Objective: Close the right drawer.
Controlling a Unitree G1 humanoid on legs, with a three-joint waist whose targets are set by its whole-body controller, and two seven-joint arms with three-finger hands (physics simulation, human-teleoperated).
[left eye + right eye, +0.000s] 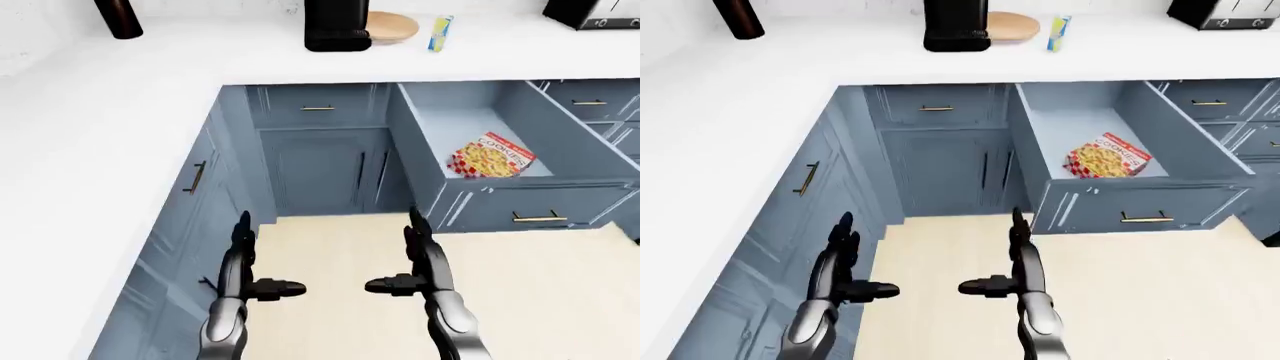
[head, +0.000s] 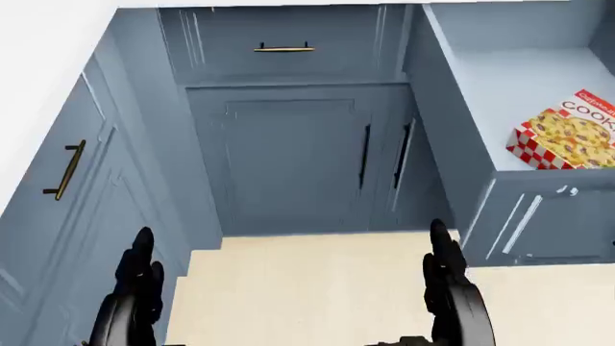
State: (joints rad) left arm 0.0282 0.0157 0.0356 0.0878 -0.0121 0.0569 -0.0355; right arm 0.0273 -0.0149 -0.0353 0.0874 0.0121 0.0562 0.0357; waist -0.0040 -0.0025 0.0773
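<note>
The right drawer stands pulled far out from the blue cabinets, its gold handle on the front panel facing me. A cookie box lies inside it. My left hand and right hand are both open, fingers pointing up, held low over the beige floor. The right hand is below and left of the drawer front, apart from it. Neither hand holds anything.
A white L-shaped counter runs along the left and top. On it stand a black appliance, a wooden board and a dark bottle. Another drawer stands shut at the far right.
</note>
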